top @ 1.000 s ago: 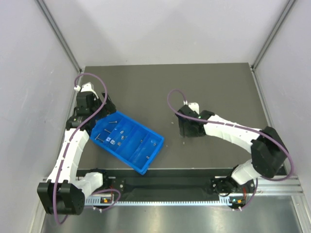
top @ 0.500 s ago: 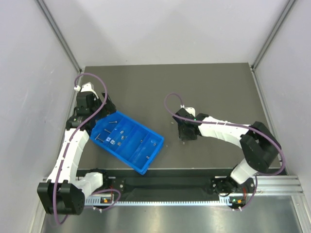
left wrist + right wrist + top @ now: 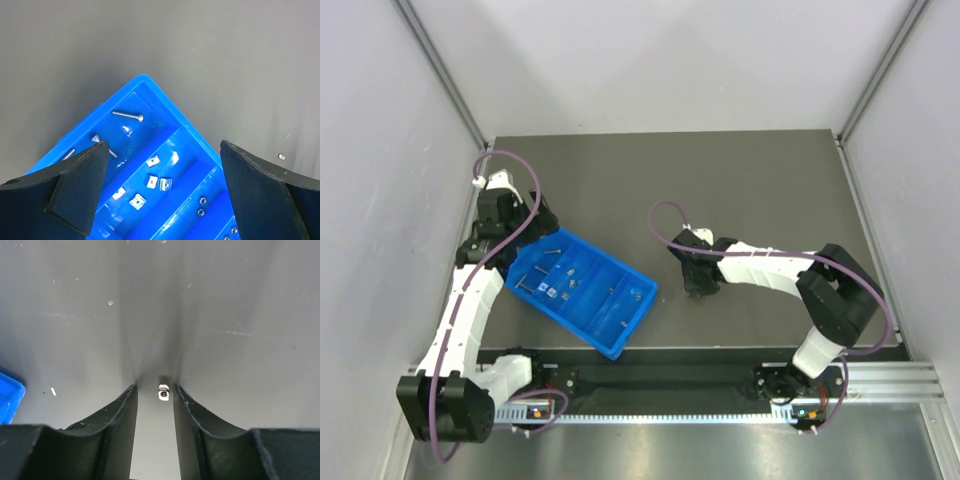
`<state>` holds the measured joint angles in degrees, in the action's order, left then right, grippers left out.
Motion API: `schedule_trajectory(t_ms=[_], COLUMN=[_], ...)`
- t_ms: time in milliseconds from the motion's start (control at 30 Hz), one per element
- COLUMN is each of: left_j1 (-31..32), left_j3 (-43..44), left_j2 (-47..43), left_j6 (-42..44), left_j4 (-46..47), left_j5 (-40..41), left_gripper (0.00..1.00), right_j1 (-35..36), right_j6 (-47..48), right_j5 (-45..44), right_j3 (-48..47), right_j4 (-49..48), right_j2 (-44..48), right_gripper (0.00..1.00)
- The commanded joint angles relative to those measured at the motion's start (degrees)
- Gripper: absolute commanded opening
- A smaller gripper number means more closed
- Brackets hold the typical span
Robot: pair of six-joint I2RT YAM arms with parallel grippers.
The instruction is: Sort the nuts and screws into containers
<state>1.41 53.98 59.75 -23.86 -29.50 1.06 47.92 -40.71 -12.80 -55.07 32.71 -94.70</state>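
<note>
Now our right claw (image 3: 155, 388) brackets one nut (image 3: 163, 391), fingers narrowly apart, likely to pinch it. Our left claw (image 3: 163, 145) gapes wide above the tray (image 3: 145, 78).

Bright blue fills the tray (image 3: 635, 325), set against our matt dark grey table (image 3: 740, 180). Inside we catch silver-grey screws (image 3: 127, 115) and paler, shinier nuts (image 3: 137, 201). The left arm (image 3: 470, 310) and right arm (image 3: 770, 268) are white with black joints, with purple cables (image 3: 510, 152). The left gripper (image 3: 162, 145) is black, the right gripper (image 3: 155, 386) charcoal. The walls (image 3: 650, 60) are pale grey-white.
</note>
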Motion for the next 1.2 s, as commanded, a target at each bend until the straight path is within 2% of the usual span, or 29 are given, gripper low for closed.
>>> schedule_trajectory(t_ms=[0,200,300,433,567,633,833,967,1167], left_j1=[0.1,0.1,0.1,0.1,0.1,0.1,0.1,0.1,0.1], left_j3=[-0.1,-0.1,-0.1,-0.2,-0.1,-0.1,-0.1,-0.1,-0.1], left_j2=[-0.4,-0.4,-0.4,-0.4,-0.4,-0.4,-0.6,-0.8,-1.0], left_j6=[0.0,0.0,0.0,0.0,0.0,0.0,0.0,0.1,0.0], left_j4=[2.8,2.9,2.8,2.8,2.8,2.8,2.9,2.8,2.6], left_j5=[-0.2,-0.1,-0.1,0.0,-0.1,-0.2,0.0,0.3,0.8], left_gripper=[0.97,0.97,0.97,0.97,0.97,0.97,0.97,0.97,0.97], right_j1=[0.7,0.7,0.8,0.7,0.7,0.8,2.0,7.3,16.8], right_j6=[0.3,0.6,0.3,-0.5,-0.5,0.7,9.7,15.9,19.7], right_j5=[-1.3,-1.2,-0.8,0.0,-0.2,-1.3,-6.9,-7.7,-5.2], right_j3=[0.2,0.4,1.4,2.3,1.2,-3.0,-23.5,-36.0,-45.3], right_j4=[-1.9,-1.0,-1.3,-1.6,-0.7,2.2,10.8,12.7,12.6], right_j2=[-1.5,-2.1,-1.8,0.0,3.5,5.3,6.8,4.2,-3.7], right_gripper=[0.34,0.27,0.19,0.01,0.0,0.0,0.0,0.0,0.0])
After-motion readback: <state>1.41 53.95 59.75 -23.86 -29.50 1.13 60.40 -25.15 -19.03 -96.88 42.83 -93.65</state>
